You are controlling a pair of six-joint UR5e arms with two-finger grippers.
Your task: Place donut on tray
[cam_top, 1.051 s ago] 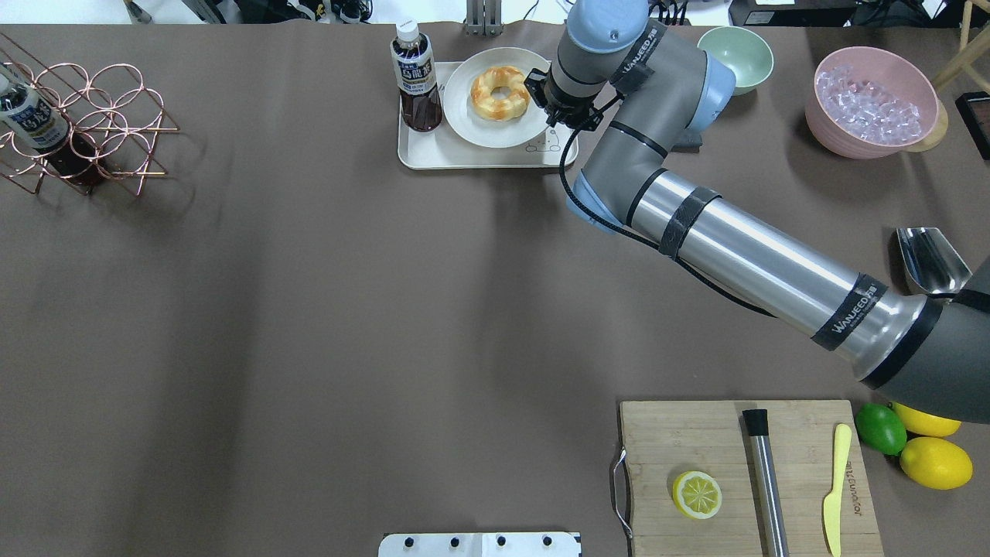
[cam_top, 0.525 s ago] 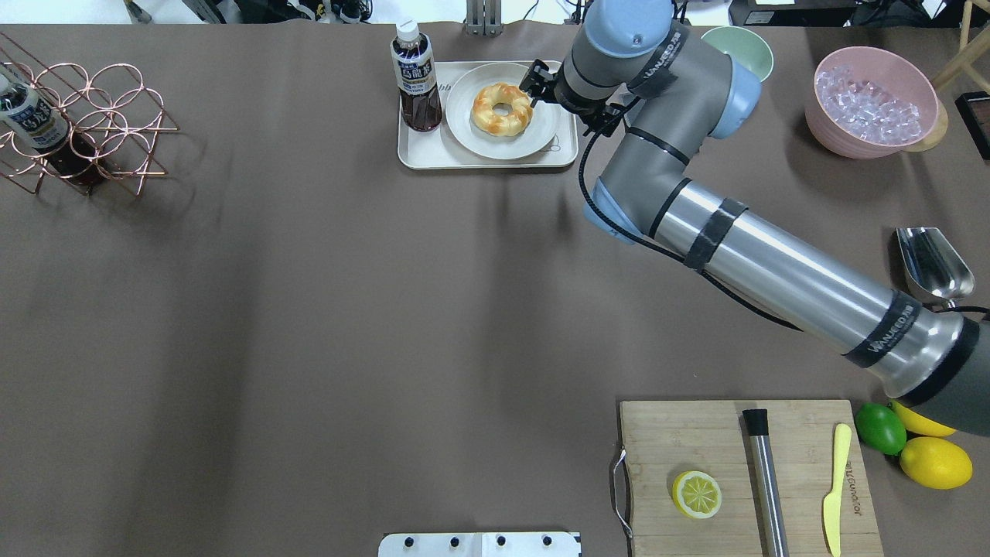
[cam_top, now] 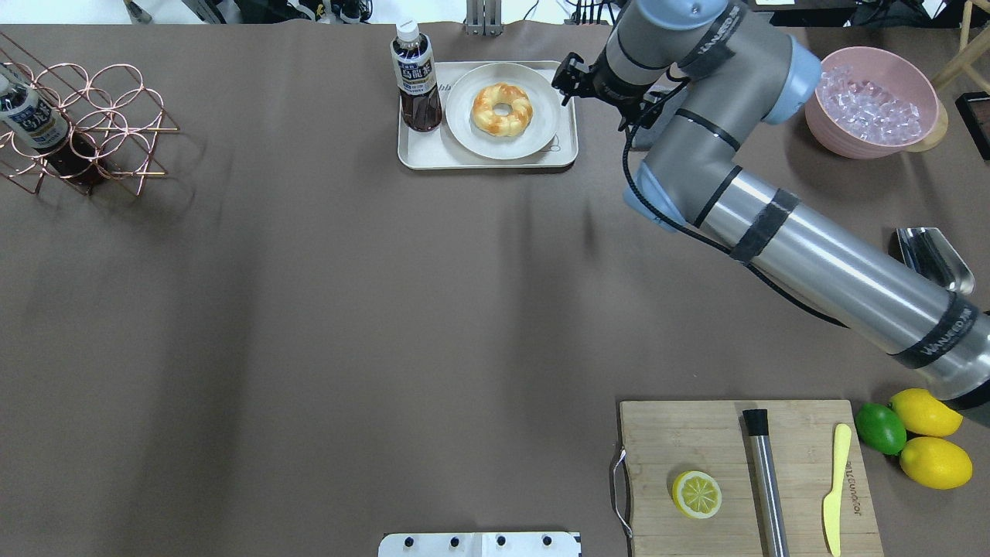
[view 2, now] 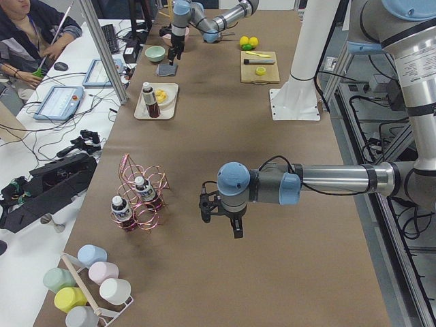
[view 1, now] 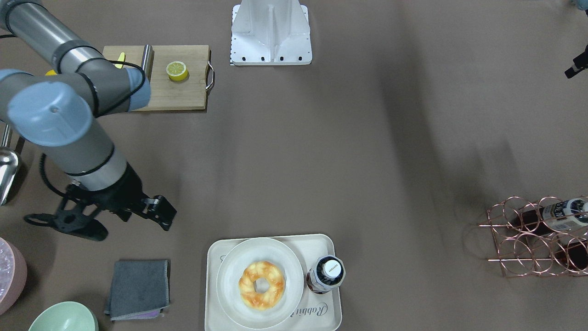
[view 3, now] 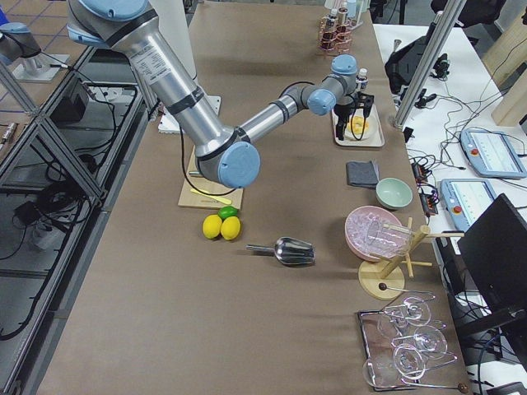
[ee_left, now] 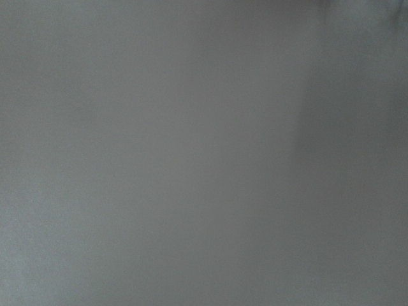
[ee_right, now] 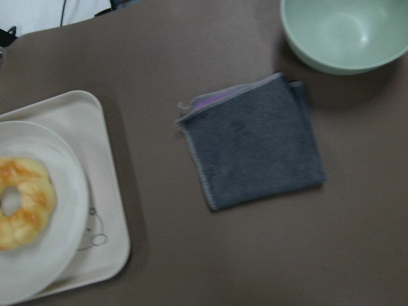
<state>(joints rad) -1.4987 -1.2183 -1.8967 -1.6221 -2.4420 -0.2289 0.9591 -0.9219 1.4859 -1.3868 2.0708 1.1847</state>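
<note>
The table point(cam_top: 309, 309) has a smooth brown top. At 12 o'clock overhead, the twisted golden-orange donut point(cam_top: 502, 110), pale-patched, lies on a round plate point(cam_top: 541, 124) on the cream tray point(cam_top: 418, 151). The right gripper point(cam_top: 566, 76) hovers at the tray's 3 o'clock, fingers apart and empty. Wrist view shows a grey cloth point(ee_right: 255, 143) and green bowl point(ee_right: 344, 32), arm-hidden overhead. Left gripper point(view 2: 221, 218): empty, open or closed unclear.

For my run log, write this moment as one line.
donut on plate on tray | right gripper open, empty, clear of donut | left gripper empty, open or closed unclear
</note>
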